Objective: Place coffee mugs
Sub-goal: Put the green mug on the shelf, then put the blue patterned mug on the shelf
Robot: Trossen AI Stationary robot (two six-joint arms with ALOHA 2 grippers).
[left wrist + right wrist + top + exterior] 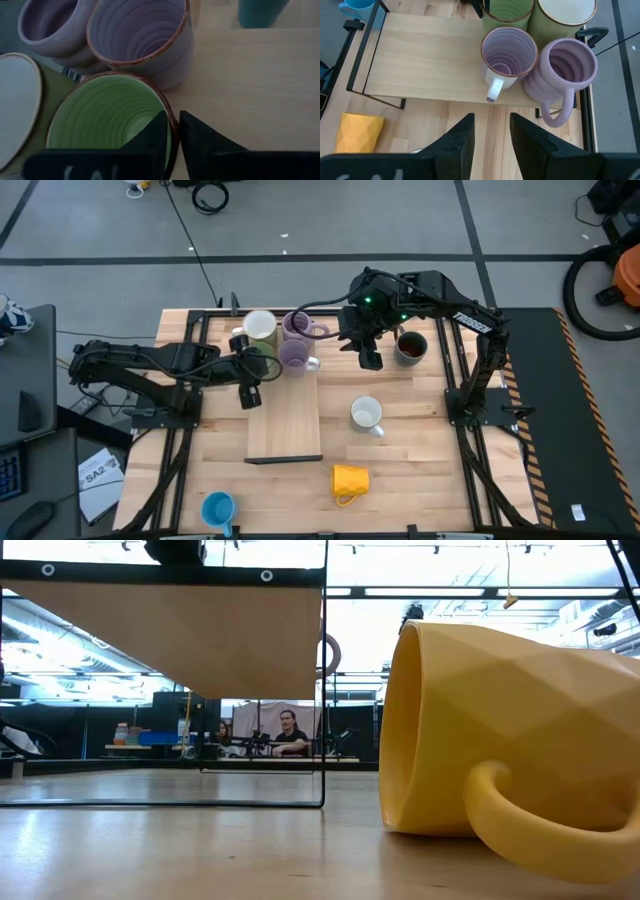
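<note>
A wooden shelf board (pixel 285 420) on a black wire frame stands mid-table. At its far end stand a white mug (pixel 260 326), two lavender mugs (pixel 300 326) (pixel 295 357) and a light green mug (pixel 107 117). My left gripper (pixel 258 368) is shut on the green mug. My right gripper (pixel 492 132) hangs open above the table to the right of the lavender mugs, with nothing between its fingers. On the table are a dark mug (pixel 410 347), a white mug (pixel 367 414) and a blue mug (pixel 218 508). A yellow mug (pixel 350 480) lies on its side. My left gripper has the green mug's rim (pixel 171 125) on the near side, with one finger (pixel 155 132) inside the mug and the other (pixel 200 135) outside. The fingers slant down from the table's left. The mug is upright, close against the white and lavender mugs.
The near half of the shelf board (pixel 430 55) is bare wood. Black frame rails (pixel 455 380) run along both sides of the table. The yellow mug (pixel 510 720) fills the right of the low view. A person sits far off in the room behind.
</note>
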